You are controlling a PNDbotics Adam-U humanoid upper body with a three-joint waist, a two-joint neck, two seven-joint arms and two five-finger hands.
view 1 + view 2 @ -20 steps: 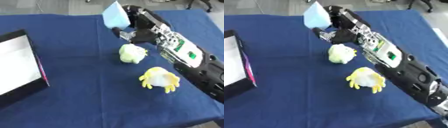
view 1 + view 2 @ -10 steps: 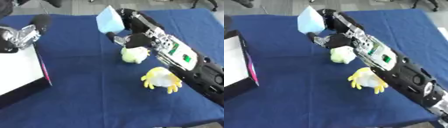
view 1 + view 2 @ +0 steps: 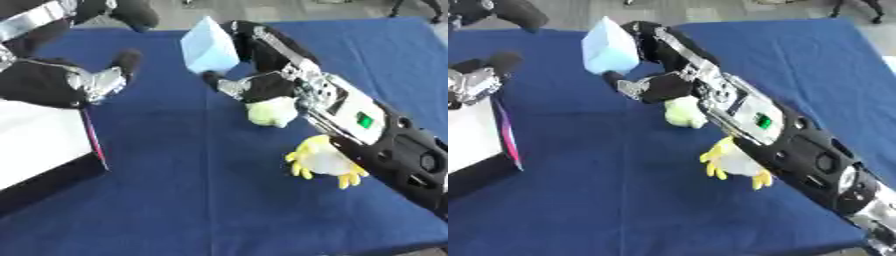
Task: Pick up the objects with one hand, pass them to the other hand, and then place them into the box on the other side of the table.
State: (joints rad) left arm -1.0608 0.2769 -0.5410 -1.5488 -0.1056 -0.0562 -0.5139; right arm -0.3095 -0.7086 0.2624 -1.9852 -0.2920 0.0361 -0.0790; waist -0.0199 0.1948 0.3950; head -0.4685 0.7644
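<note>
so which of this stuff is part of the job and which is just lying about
In the job:
- light blue block, held up by the right hand
- left hand, raised nearby
- box
- pale green toy
- yellow toy

Lying about:
- nothing but the blue tablecloth

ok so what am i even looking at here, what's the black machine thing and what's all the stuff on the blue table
These are two pictures of one moment, taken by the two eyes of a camera in a humanoid robot's head, looking down at its own work. The long black and silver arm coming in from the right ends in the right hand, whose fingers hold a light blue block above the blue table. The left hand comes in from the left, fingers relaxed, near the block. On the cloth lie a pale green soft thing and a yellow and white toy. At the left edge stands the box, white inside with dark walls.
</note>
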